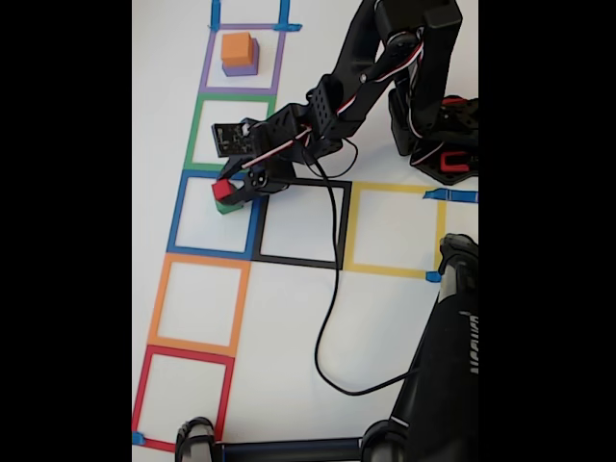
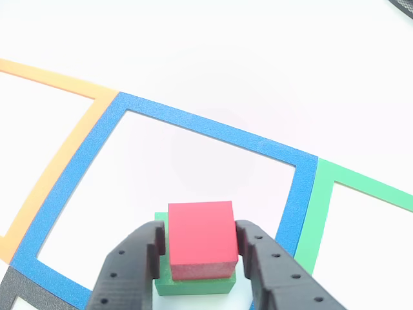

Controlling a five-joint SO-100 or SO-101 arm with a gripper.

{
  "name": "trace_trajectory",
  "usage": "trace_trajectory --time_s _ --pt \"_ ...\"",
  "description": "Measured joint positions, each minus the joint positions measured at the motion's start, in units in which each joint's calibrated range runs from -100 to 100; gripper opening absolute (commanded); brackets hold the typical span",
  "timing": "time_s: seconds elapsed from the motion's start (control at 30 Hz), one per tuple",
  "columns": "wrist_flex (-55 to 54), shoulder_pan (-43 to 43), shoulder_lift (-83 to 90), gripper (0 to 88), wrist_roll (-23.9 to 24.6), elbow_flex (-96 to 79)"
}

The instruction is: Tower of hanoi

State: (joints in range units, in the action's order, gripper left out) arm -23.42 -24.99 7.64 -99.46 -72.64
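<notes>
Right now the red block [image 2: 201,237], a small matte cube, sits on top of the wider green block [image 2: 193,286], both inside the blue tape square [image 2: 213,134] near its corner by the green tape square [image 2: 361,181]. My gripper [image 2: 201,255] has its two black fingers [image 2: 132,258] pressed against the red block's opposite sides, closed on it. In the fixed view, the orange block [image 1: 238,48] rests on the purple block [image 1: 241,68] inside the purple tape square [image 1: 207,67].
</notes>
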Motion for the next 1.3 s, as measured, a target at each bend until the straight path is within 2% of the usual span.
trace_trajectory --time_s 0.17,0.6,0.63,0.7,0.93,1.07,1.17,1.3 --pt "-0.81 0.00 0.00 20.2 0.00 0.00" --pt "-1.21 0.00 4.22 22.4 0.00 0.00" --pt "-0.64 0.00 5.66 21.5 0.00 0.09" --pt "2.18 0.00 9.12 12.8 0.36 1.06" --pt "28.30 0.00 24.82 0.3 8.99 11.07" --pt "46.92 3.74 30.90 0.2 10.79 18.33" --pt "61.27 6.20 34.02 0.2 10.25 24.52" --pt "74.97 13.46 37.91 0.9 5.40 30.54"
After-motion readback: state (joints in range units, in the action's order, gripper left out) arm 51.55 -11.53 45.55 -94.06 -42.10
